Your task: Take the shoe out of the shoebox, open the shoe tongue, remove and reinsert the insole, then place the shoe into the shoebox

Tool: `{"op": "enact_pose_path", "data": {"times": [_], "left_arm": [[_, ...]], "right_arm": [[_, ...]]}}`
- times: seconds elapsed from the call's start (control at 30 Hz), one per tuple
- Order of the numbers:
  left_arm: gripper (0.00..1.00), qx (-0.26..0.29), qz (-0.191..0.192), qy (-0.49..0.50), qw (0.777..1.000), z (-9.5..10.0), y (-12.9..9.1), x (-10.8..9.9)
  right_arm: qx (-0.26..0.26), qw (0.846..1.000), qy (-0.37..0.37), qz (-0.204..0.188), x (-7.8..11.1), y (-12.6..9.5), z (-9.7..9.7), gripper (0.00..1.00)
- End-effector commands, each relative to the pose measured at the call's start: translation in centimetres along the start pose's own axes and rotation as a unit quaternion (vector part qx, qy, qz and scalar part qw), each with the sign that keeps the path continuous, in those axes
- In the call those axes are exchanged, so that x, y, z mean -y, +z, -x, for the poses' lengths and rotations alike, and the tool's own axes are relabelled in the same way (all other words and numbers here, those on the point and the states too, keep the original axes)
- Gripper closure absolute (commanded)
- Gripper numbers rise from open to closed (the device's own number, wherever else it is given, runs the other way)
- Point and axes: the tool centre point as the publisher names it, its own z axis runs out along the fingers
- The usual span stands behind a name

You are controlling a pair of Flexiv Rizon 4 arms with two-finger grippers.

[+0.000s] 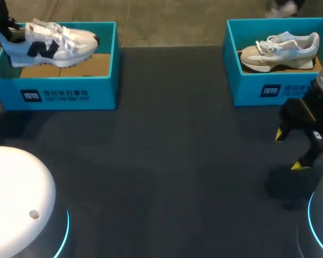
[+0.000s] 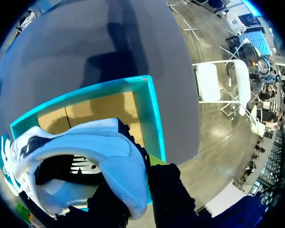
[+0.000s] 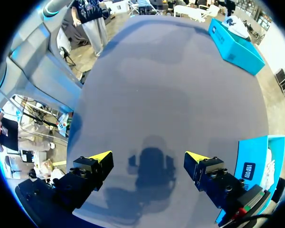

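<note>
Pinching the heel of the white-and-navy sneaker (image 1: 48, 43), the left end effector (image 1: 1, 26) holds it over the left shoebox (image 1: 70, 94), long axis along the box, toe pointing right. The right end effector (image 1: 290, 150) hangs spread above the bench (image 1: 167, 161).

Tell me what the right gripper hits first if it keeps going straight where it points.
Most likely the bare table: the right gripper points down at it, open, only its shadow ahead. The shoebox lies off to the side.
</note>
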Motion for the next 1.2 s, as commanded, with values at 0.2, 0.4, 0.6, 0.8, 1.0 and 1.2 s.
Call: {"op": "enact_pose_path", "data": {"times": [0.2, 0.4, 0.6, 0.8, 1.0, 1.2], "left_arm": [[1.00, -0.005, -0.010, -0.003, 1.000, 1.1, 2.0, 0.5], [1.00, -0.002, -0.014, 0.005, 1.000, 1.3, 2.4, 0.8], [1.00, -0.010, -0.029, 0.012, 0.999, 1.6, 3.7, 1.5], [1.00, -0.008, -0.036, 0.008, 0.999, 1.2, 4.2, 1.8], [1.00, -0.008, -0.037, 0.005, 0.999, 1.0, 4.2, 1.9], [1.00, -0.008, -0.044, 0.007, 0.999, 1.5, 4.8, 2.1]], "right_arm": [[-0.001, 1.000, 0.001, -0.002, -0.1, 0.1, 0.1, 0.00], [-0.001, 1.000, 0.001, -0.002, -0.1, 0.1, 0.1, 0.00], [-0.001, 1.000, 0.001, -0.002, -0.1, 0.1, 0.1, 0.00], [-0.001, 1.000, 0.001, -0.002, -0.1, 0.1, 0.1, 0.00], [-0.001, 1.000, 0.001, -0.002, -0.1, 0.1, 0.1, 0.00], [-0.001, 1.000, 0.001, -0.002, -0.1, 0.1, 0.1, 0.00]]}}
